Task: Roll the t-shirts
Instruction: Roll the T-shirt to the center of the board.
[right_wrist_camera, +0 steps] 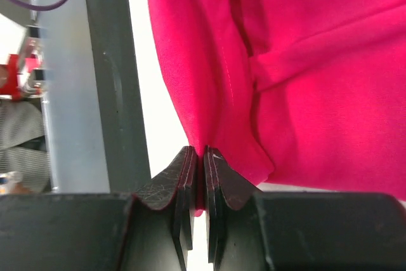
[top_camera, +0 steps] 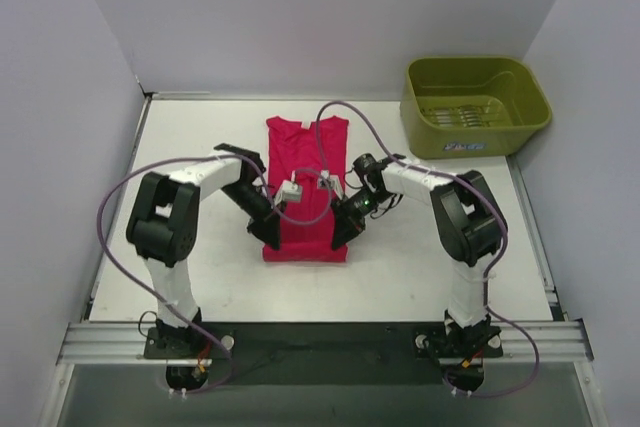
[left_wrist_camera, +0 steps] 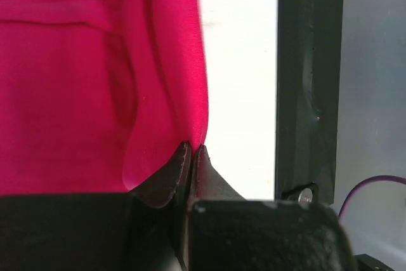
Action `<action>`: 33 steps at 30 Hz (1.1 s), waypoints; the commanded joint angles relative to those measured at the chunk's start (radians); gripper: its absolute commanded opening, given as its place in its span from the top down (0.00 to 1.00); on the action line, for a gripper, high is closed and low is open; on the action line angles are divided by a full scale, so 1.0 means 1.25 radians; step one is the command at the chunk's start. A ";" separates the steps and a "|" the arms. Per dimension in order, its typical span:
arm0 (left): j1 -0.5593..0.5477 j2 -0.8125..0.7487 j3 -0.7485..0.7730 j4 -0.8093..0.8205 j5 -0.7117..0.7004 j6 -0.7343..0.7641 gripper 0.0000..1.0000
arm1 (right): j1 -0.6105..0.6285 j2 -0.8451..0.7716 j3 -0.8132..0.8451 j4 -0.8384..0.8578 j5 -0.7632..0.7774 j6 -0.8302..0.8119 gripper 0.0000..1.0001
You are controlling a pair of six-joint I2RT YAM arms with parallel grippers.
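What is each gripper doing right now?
Left gripper: shut on an edge of the magenta-red t-shirt.
Right gripper: shut on its other edge.

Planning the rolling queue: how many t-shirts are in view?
1. The t-shirt lies at the centre of the table, its edges pinched by the left gripper and right gripper. Folds could hide another.

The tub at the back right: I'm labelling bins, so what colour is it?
The plastic tub is olive green, best seen in the top external view.
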 commanded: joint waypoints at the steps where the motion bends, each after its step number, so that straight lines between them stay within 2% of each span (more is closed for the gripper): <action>1: 0.048 0.127 0.132 -0.162 0.061 0.050 1.00 | -0.020 0.056 0.077 -0.160 -0.067 -0.052 0.94; 5: 0.065 0.212 0.211 -0.251 0.060 0.084 1.00 | -0.034 0.115 0.130 -0.208 -0.076 -0.056 0.94; 18: 0.075 0.275 0.205 -0.248 0.044 0.069 1.00 | -0.044 0.238 0.249 -0.258 -0.055 -0.011 0.94; 20: 0.088 0.281 0.211 -0.225 0.045 0.044 0.98 | -0.044 0.249 0.259 -0.258 -0.049 -0.002 0.94; 23: 0.118 0.272 0.221 -0.174 0.058 -0.005 0.88 | -0.044 0.262 0.272 -0.255 -0.032 0.013 0.94; 24: 0.124 0.264 0.220 -0.158 0.055 -0.016 0.82 | -0.044 0.267 0.276 -0.255 -0.027 0.019 0.94; 26: 0.133 0.235 0.205 -0.127 0.049 -0.029 0.78 | -0.044 0.278 0.287 -0.253 -0.022 0.018 0.94; 29: 0.136 0.188 0.171 -0.083 0.042 -0.058 0.69 | -0.042 0.284 0.300 -0.253 -0.017 0.009 0.88; 30: 0.139 0.161 0.161 -0.067 0.043 -0.072 0.65 | -0.044 0.284 0.309 -0.255 -0.004 0.009 0.81; 31: 0.138 0.147 0.155 -0.051 0.045 -0.105 0.54 | -0.046 0.283 0.313 -0.252 0.001 0.009 0.76; 32: 0.139 0.134 0.144 -0.020 0.045 -0.121 0.51 | -0.047 0.282 0.316 -0.252 0.002 0.005 0.72; 33: 0.139 0.106 0.139 -0.004 0.048 -0.138 0.51 | -0.050 0.280 0.325 -0.252 0.005 0.003 0.63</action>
